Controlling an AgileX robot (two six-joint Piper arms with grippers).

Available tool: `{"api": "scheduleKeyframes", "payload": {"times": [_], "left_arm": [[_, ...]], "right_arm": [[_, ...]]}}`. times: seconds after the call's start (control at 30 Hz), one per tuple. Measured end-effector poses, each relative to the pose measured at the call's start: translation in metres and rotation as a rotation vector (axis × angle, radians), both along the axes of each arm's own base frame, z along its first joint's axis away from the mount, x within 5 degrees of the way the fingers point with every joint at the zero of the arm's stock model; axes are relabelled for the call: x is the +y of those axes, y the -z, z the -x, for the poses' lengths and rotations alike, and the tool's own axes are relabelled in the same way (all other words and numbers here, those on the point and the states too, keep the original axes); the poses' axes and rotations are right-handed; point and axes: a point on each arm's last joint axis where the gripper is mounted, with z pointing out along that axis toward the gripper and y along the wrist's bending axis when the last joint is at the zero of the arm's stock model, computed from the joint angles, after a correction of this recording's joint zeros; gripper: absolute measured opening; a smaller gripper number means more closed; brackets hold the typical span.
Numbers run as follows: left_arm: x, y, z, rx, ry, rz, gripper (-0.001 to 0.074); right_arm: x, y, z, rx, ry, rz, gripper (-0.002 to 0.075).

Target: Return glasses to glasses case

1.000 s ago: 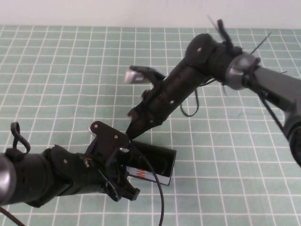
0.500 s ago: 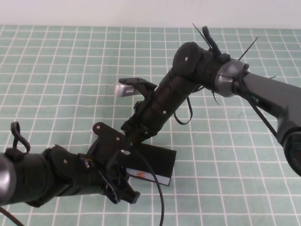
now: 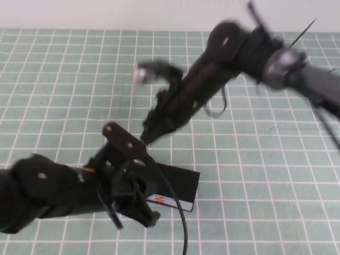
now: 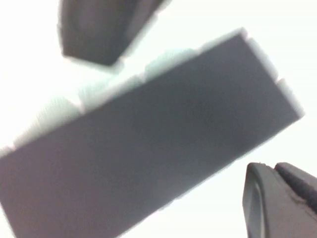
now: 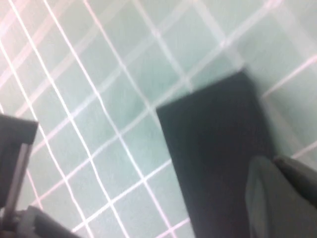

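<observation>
- Could skid or tip the glasses case [image 3: 178, 183] if the left gripper [image 3: 141, 202] closes off-centre; with only one end between its fingers [image 4: 277, 198], a lopsided squeeze would twist the box on the mat.
- Could also bump the lid or the other arm if the right gripper [image 3: 150, 134] dips; little room between the two arms there.
- Left gripper: spread wide, straddling the left end of the case, one finger on either side of its flat black top, no firm grip apparent.
- Right gripper: pinched closed, holding nothing, hanging just above and behind the case, tip angled down toward its far edge.
- Case: lying flat near the front of the green gridded mat [image 3: 64, 79], lid seemingly down, white side with the orange mark facing the robot.
- Glasses: not visible in any view; probably already inside under the lid, though impossible to confirm.
</observation>
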Motion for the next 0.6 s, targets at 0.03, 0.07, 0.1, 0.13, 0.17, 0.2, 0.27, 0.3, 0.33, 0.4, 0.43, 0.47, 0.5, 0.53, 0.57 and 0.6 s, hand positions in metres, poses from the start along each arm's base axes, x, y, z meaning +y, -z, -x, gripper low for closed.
{"api": "scheduleKeyframes", "payload": {"times": [0.03,0.07,0.1,0.13,0.17,0.2,0.27,0.3,0.33,0.4,0.43,0.47,0.5,0.53,0.57,0.6], "left_arm": [[0.002,-0.010,0.002,-0.025,0.002,0.024,-0.0002],[0.006,-0.020,0.005,-0.051,0.004,0.049,-0.0002],[0.009,-0.029,0.007,-0.076,0.008,0.066,-0.0002],[0.014,-0.039,0.010,-0.112,0.025,0.081,-0.0002],[0.018,-0.049,0.014,-0.148,0.051,0.090,-0.0002],[0.022,-0.056,0.018,-0.173,0.086,0.095,-0.0002],[0.031,-0.072,0.030,-0.213,0.163,0.110,-0.0002],[0.035,-0.077,0.035,-0.223,0.194,0.119,-0.0002],[0.038,-0.081,0.041,-0.215,0.232,0.128,-0.0002],[0.044,-0.084,0.051,-0.174,0.307,0.135,-0.0002],[0.047,-0.084,0.056,-0.137,0.354,0.134,-0.0002],[0.050,-0.082,0.060,-0.085,0.399,0.134,-0.0002],[0.052,-0.080,0.065,-0.029,0.446,0.134,-0.0002],[0.054,-0.077,0.068,0.031,0.491,0.134,-0.0002],[0.057,-0.075,0.071,0.089,0.529,0.136,-0.0002],[0.058,-0.073,0.073,0.138,0.549,0.139,-0.0002]], "right_arm": [[-0.004,-0.017,0.001,-0.043,0.008,-0.017,-0.0011],[-0.011,-0.035,0.001,-0.090,0.020,-0.032,-0.0011],[-0.017,-0.049,0.003,-0.131,0.027,-0.039,-0.0011],[-0.024,-0.068,0.006,-0.185,0.029,-0.051,-0.0011],[-0.032,-0.085,0.010,-0.245,0.021,-0.060,-0.0011],[-0.039,-0.103,0.017,-0.300,0.012,-0.073,-0.0011],[-0.052,-0.137,0.032,-0.403,-0.008,-0.097,-0.0011],[-0.057,-0.153,0.042,-0.444,-0.018,-0.114,-0.0011],[-0.062,-0.166,0.051,-0.473,-0.026,-0.126,-0.0011],[-0.072,-0.194,0.074,-0.528,-0.040,-0.165,-0.0011],[-0.076,-0.204,0.084,-0.545,-0.049,-0.184,-0.0011],[-0.081,-0.216,0.095,-0.567,-0.057,-0.201,-0.0011],[-0.086,-0.227,0.106,-0.587,-0.061,-0.220,-0.0011],[-0.090,-0.235,0.116,-0.604,-0.063,-0.237,-0.0011],[-0.095,-0.242,0.126,-0.616,-0.065,-0.253,-0.0011],[-0.099,-0.246,0.135,-0.624,-0.067,-0.262,-0.0011]]}}
